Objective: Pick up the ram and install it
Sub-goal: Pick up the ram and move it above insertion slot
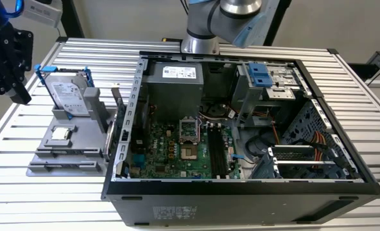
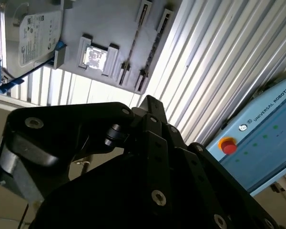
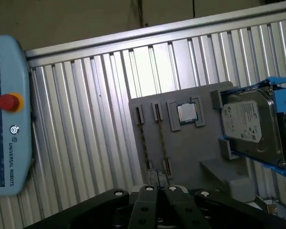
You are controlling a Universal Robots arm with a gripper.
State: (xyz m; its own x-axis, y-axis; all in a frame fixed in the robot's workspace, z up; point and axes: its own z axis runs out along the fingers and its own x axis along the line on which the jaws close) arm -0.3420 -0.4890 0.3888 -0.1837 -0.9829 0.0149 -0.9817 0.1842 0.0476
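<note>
The gripper (image 3: 159,189) is noted with fingers pressed together on nothing, well clear of the grey tray (image 3: 190,148), where the ram (image 3: 160,138) is slotted on edge. It is judged light, stiff and fragile, and best pinched across its flat faces at mid-length.

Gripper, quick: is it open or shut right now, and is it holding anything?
Gripper: shut, holding nothing, poised over the grey tray.

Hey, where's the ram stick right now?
The ram stands on edge in the gray holder, beside the processor chip, on the exterior view's left of the computer case.
</note>
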